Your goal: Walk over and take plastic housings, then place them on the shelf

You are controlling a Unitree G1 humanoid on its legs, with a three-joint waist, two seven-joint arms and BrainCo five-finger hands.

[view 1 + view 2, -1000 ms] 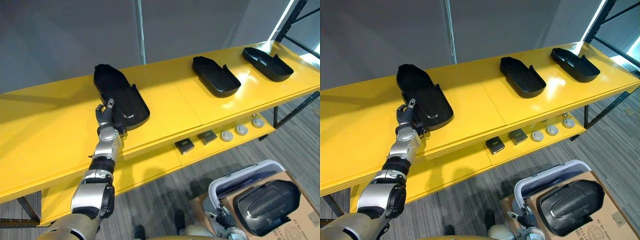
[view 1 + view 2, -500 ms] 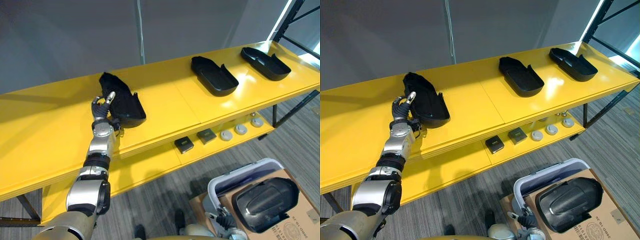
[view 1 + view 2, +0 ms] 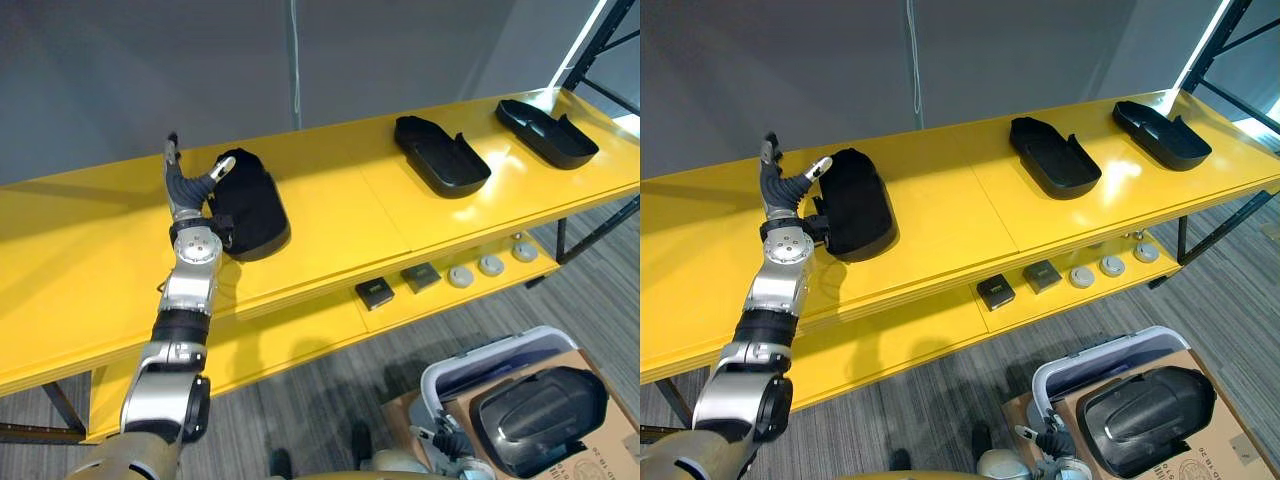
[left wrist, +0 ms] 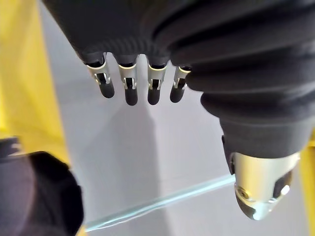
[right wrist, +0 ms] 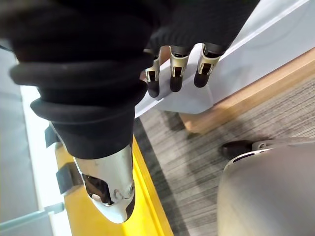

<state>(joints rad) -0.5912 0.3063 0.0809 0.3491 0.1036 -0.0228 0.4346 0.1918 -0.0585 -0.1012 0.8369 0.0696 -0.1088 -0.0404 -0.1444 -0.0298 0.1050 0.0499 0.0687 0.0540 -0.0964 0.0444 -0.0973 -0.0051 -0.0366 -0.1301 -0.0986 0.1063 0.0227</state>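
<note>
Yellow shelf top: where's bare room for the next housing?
Widest bare patch on the yellow shelf top: left of the left hand. Also bare between the left black plastic housing and the middle one. Tighter between middle and right housing.

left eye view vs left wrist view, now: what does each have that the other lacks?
Left eye view adds: two more black plastic housings further right on the yellow shelf, dark square parts and grey discs on its lower board, a fourth housing in the cardboard box by the white bin.
Left wrist view adds: a close look along straight fingers and thumb, nothing held.
Both: left hand open beside the leftmost black housing, shelf, grey wall.
</note>
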